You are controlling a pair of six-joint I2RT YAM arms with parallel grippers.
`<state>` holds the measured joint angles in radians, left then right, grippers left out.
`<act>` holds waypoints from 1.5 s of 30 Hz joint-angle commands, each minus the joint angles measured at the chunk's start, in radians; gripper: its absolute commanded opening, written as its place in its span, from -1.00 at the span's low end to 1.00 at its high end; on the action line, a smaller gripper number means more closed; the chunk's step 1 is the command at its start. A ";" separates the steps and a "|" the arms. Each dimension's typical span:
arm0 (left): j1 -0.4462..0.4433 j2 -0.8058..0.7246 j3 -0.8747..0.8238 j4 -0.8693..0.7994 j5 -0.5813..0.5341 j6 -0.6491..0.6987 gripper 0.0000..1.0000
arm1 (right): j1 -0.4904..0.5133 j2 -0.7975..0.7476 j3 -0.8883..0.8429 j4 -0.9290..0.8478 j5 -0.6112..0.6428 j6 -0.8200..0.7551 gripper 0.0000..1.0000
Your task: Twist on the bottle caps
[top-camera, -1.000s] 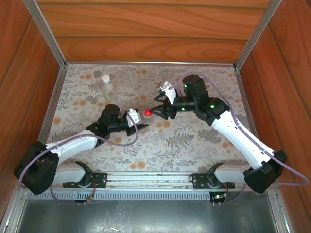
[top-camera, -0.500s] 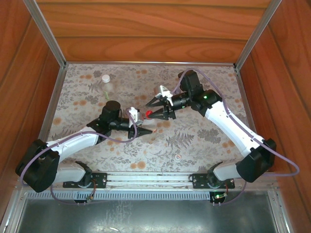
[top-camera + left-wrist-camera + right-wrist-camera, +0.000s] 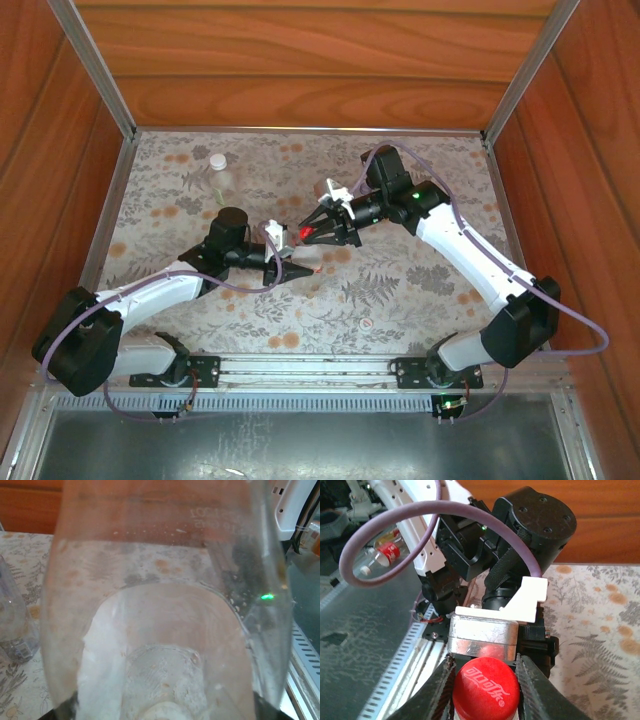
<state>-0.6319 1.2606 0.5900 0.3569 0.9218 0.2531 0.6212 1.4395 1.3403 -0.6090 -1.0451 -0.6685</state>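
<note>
Right gripper: narrow, pinching the red cap from both sides, white lettering on the cap facing the wrist camera.
Red cap: up off the table, just left of its centre and right at the tip of the right gripper; seated on a neck or not, cannot tell.
Left gripper: closed round the clear bottle, held so near the wrist camera that the fingers sit hidden behind plastic; from above, pointed toward the right gripper, nose to nose.
Clear bottle: plain and wide, see-through, floral cloth and wood showing through its wall, raised print near the top in the left wrist view.
Arms: both reaching in from the near edge, left one low and bent, right one arched over from the right side.
Cable: purple loop arcing over the left wrist, big in the right wrist view.
Capped bottle: upright near the far left corner, white cap on, well apart from both grippers.
Labelled bottle: red label, on its side, small in the background past the left arm; what carries it, cannot tell.
Table: floral cloth, wooden walls on three sides.
</note>
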 commanded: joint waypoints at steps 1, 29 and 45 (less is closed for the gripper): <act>0.007 0.007 0.034 -0.001 0.013 -0.003 -0.12 | -0.002 0.005 0.024 -0.023 -0.026 0.003 -0.55; -0.146 -0.023 0.050 0.032 -0.980 0.119 -0.18 | 0.282 -0.189 -0.376 0.703 1.336 0.929 -0.99; -0.215 0.027 0.040 0.101 -1.127 0.171 -0.19 | 0.357 -0.106 -0.281 0.606 1.697 1.045 -0.73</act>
<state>-0.8314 1.2957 0.6071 0.3985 -0.2218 0.3893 1.0092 1.3251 1.0466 -0.0212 0.5140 0.4179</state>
